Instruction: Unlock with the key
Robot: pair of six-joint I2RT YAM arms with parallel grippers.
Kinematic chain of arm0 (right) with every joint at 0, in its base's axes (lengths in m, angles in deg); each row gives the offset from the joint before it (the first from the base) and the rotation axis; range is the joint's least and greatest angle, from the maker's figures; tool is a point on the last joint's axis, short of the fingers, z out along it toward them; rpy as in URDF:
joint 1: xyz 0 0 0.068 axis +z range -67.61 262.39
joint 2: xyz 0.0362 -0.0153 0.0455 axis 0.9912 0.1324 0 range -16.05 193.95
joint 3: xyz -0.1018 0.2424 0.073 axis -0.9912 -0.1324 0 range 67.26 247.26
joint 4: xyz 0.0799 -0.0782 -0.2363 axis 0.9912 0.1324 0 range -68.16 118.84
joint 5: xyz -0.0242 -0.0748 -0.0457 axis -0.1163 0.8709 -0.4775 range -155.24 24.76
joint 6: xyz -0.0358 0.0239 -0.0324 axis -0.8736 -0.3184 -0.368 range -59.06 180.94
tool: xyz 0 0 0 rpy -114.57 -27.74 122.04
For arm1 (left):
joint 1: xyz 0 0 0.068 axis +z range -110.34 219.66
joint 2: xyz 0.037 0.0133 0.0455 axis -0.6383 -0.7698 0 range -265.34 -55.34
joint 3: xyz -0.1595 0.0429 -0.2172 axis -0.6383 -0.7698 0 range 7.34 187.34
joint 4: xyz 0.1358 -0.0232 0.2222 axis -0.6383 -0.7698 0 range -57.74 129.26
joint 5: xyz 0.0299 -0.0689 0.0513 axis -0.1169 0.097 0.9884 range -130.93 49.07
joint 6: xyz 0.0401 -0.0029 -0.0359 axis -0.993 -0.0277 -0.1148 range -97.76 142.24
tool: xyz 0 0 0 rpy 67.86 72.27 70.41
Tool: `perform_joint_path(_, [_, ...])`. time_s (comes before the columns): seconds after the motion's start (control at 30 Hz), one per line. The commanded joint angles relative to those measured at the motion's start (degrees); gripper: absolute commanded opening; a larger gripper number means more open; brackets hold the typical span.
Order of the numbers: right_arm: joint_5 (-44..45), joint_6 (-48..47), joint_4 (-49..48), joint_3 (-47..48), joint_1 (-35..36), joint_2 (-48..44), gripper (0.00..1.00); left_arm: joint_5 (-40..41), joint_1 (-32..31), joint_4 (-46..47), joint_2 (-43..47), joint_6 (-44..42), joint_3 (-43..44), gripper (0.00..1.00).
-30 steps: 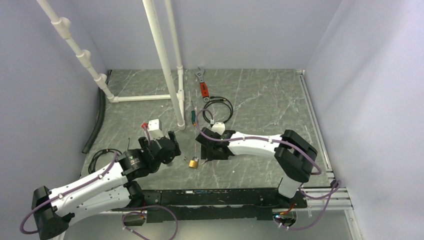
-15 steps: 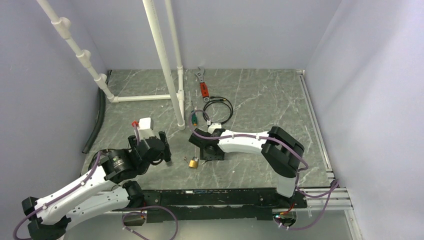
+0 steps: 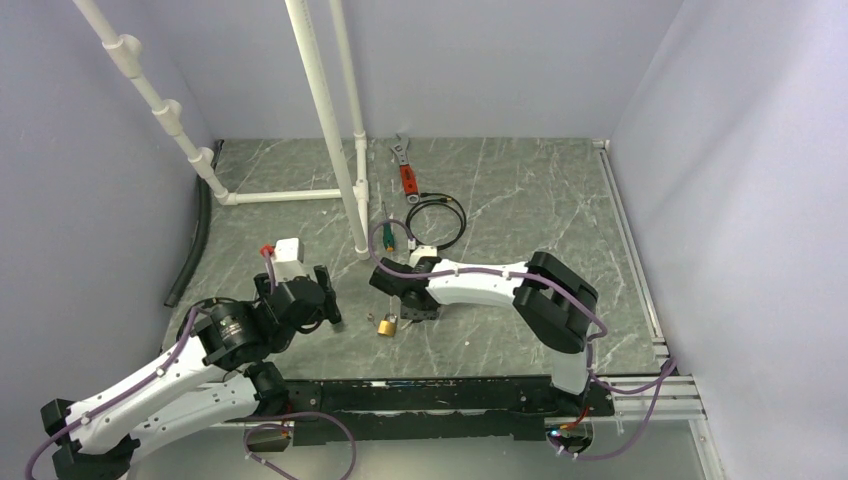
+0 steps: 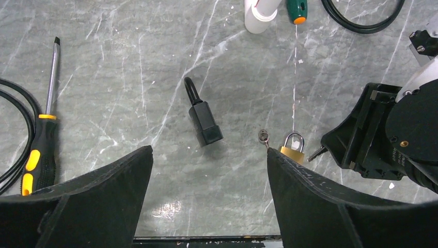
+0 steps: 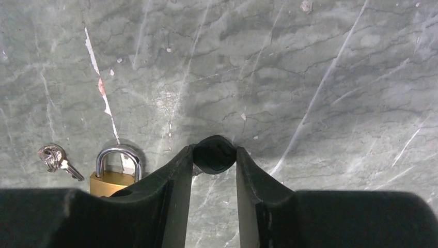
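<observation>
A grey-green marbled stone-look worktop (image 3: 520, 190) with thin white veins spreads across the booth. 3 plain pale lavender walls (image 3: 480, 60) close it in at the left, back and right. White plastic pipes (image 3: 322, 110) rise from its back left part. The light is soft and even, with one faint glare patch near the front edge.

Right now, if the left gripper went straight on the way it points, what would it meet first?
Most likely the black padlock, which lies just ahead of the left gripper between its open jaws. Depth is unclear, so it could touch the tabletop first.
</observation>
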Motion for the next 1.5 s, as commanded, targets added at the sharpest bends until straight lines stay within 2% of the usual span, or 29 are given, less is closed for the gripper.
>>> perform_joint_path(0.0, [0.20,0.85,-0.04,-3.17,0.32,1.58,0.28,-0.58,-0.17,1.73,-0.49,-1.70,-0.55,0.85])
perform_joint_path(0.13, [1.04,1.14,-0.53,-3.88,0.32,0.08,0.21,-1.22,-0.18,2.34,-0.88,-2.51,-0.55,0.85])
perform_joint_path(0.37, [2.96,0.40,-2.18,-4.68,0.01,-5.19,0.20,-5.78,-0.17,7.78,-1.37,-6.93,-1.59,0.83])
perform_joint_path(0.87, [-0.40,0.03,-9.09,-12.45,-4.13,-19.85,0.18,-23.05,-0.19,31.19,-3.23,-15.47,-7.66,0.76])
perform_joint_path(1.13, [-6.09,-0.69,-13.45,-15.59,-6.16,-30.04,0.18,-31.85,-0.18,47.66,-10.49,-13.81,-11.29,0.73])
perform_joint_path(1.27, [-7.09,-0.44,-14.66,-17.20,-6.18,-34.25,0.18,-34.58,-0.19,55.15,-13.19,-12.36,-12.34,0.68])
perform_joint_path(1.47, [-7.64,-0.34,-15.79,-18.00,-6.30,-36.77,0.18,-36.84,-0.17,60.48,-17.77,-11.74,-11.73,0.64])
